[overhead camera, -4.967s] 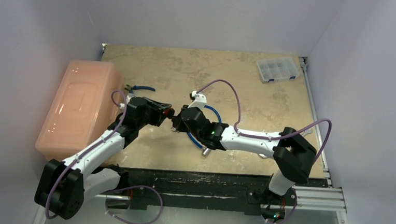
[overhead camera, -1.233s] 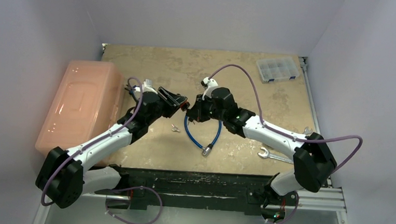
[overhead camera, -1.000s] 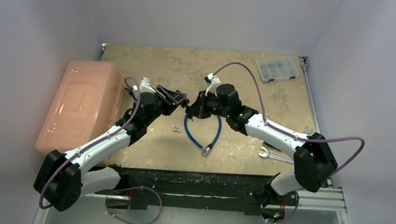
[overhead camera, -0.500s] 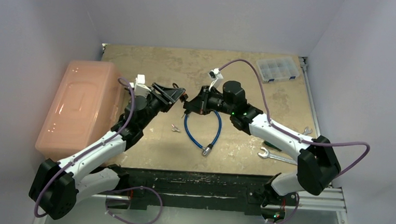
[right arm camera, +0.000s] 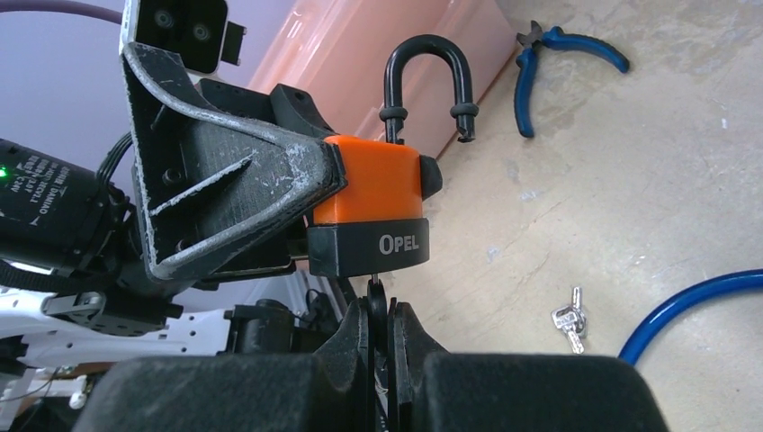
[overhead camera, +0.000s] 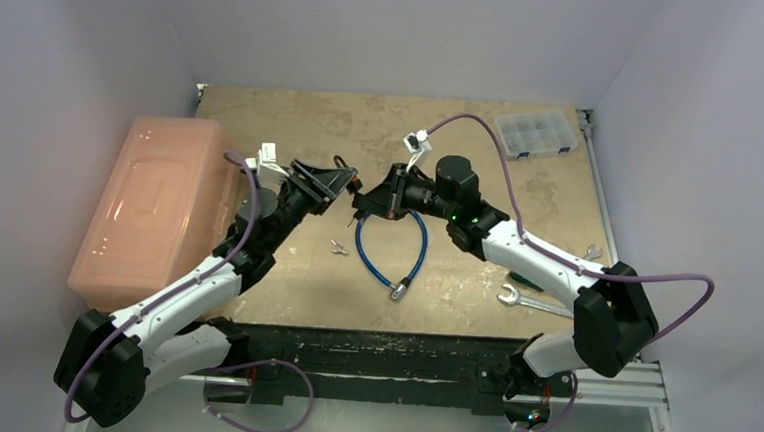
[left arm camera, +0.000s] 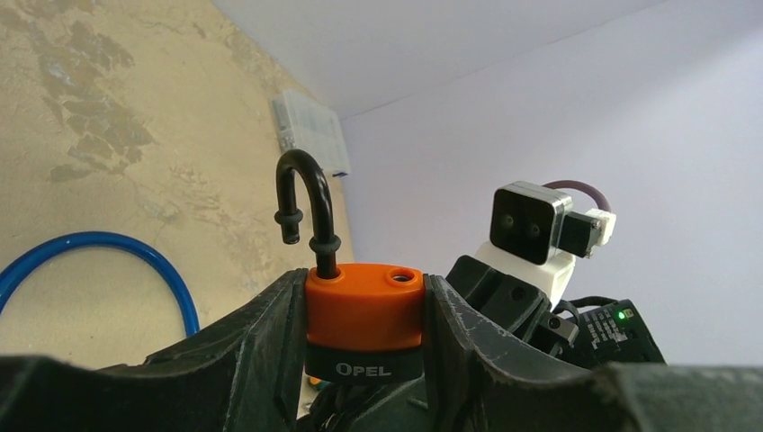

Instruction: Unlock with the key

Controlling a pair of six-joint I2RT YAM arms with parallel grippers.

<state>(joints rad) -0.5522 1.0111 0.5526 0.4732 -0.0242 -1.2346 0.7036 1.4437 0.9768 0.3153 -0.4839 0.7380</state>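
An orange padlock (left arm camera: 363, 310) with a black base marked OPEL sits clamped between my left gripper's (left arm camera: 363, 290) fingers, held up above the table. Its black shackle (left arm camera: 301, 193) stands raised, its short end free of the hole in the body. In the right wrist view the padlock (right arm camera: 373, 193) hangs just above my right gripper (right arm camera: 378, 310), which is shut on the dark key (right arm camera: 376, 299). The key's blade goes up into the padlock's underside. In the top view the left gripper (overhead camera: 335, 185) and right gripper (overhead camera: 364, 203) meet tip to tip at mid-table.
A blue cable loop (overhead camera: 391, 252) and a small bunch of spare keys (overhead camera: 338, 245) lie under the grippers. A pink lidded box (overhead camera: 153, 202) fills the left side, with blue pliers (right arm camera: 558, 54) next to it. A clear compartment case (overhead camera: 535, 133) sits back right; wrenches (overhead camera: 528, 303) lie front right.
Both grippers have drifted together a little toward the back of the table and tilted, still joined at the padlock. Neither grip has changed.
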